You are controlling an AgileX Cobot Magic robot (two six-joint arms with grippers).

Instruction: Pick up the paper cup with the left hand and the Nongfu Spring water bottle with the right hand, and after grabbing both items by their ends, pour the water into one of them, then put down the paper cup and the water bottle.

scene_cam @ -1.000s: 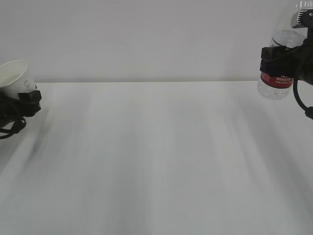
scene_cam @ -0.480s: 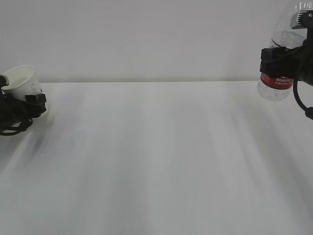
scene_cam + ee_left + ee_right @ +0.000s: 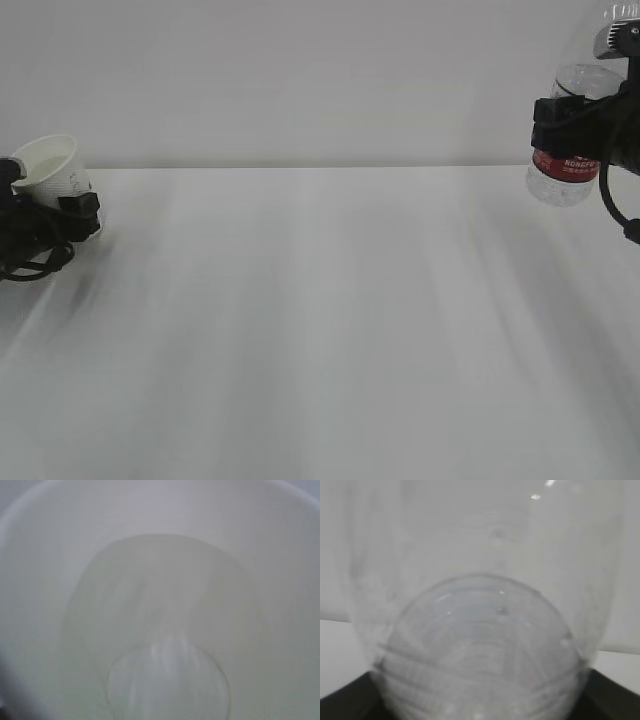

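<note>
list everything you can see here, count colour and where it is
paper cup: one, white with faint grey print, far left of the exterior view, tilted, held at table level; the left wrist view looks straight into it
water: clear liquid filling a good part of the cup, seen in the left wrist view
Nongfu Spring water bottle: one, clear ribbed plastic with a red label, upper right of the exterior view, held above the table
table: one, white, fills the lower part of the exterior view
wall: plain light grey, behind the table
left hand: one, black with cables, far left, closed on the cup
right hand: one, black with cables, right edge, closed on the bottle
</note>
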